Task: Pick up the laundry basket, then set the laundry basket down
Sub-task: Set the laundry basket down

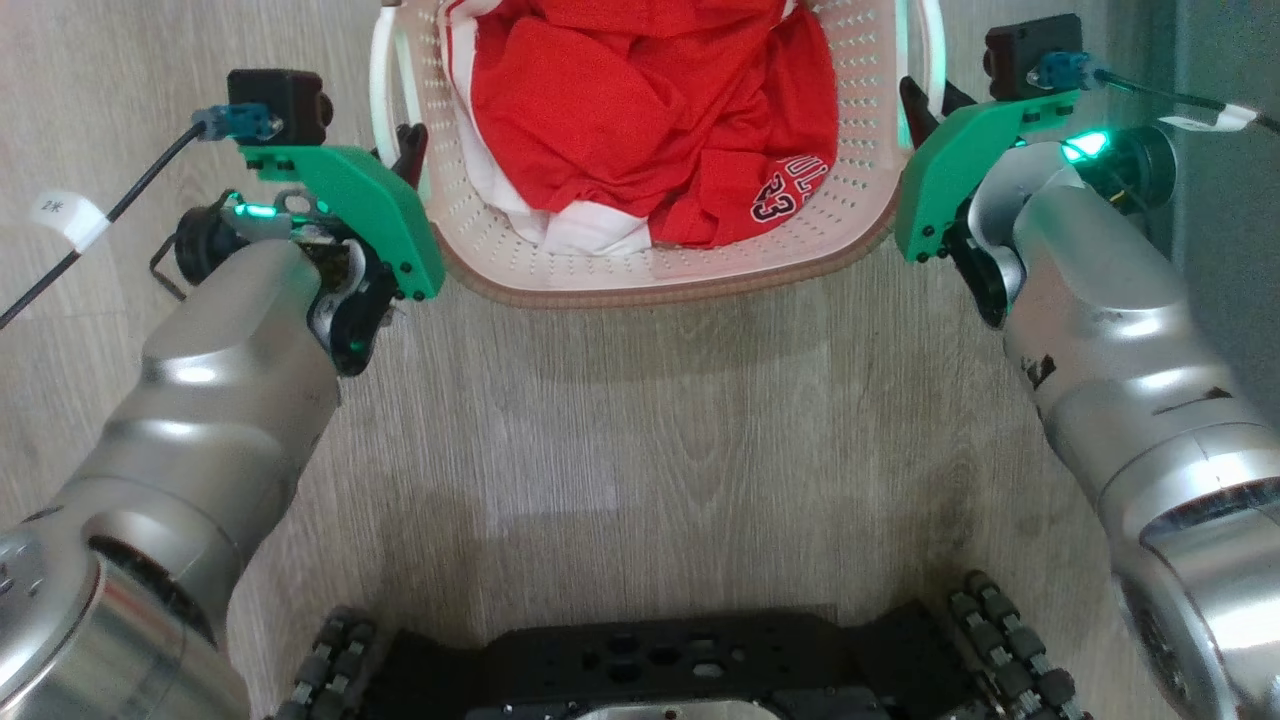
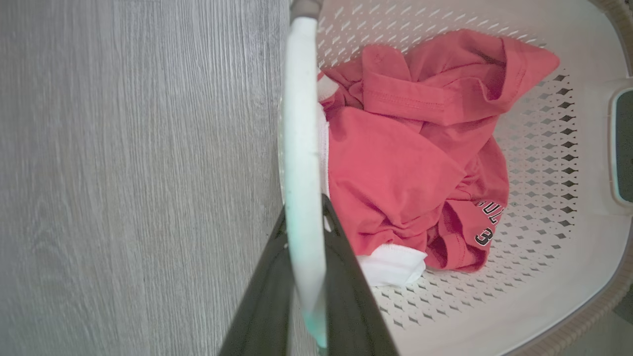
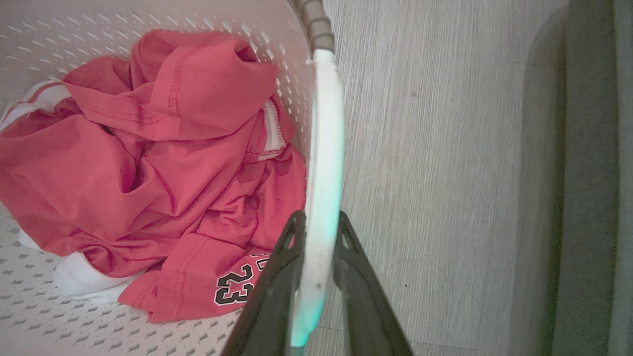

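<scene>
Head view shows the cream perforated laundry basket (image 1: 860, 160) at 12 o'clock with a red jersey (image 1: 620, 120); wrist views show left gripper (image 2: 305, 212) and right gripper (image 3: 320, 216) clamped on white handles (image 2: 299, 123).

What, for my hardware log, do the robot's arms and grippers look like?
The left arm and right arm are silver tubes. Each wrist carries a green plate, a black camera block, a tagged black cable and a green light. Fingers are long and dark.
</scene>
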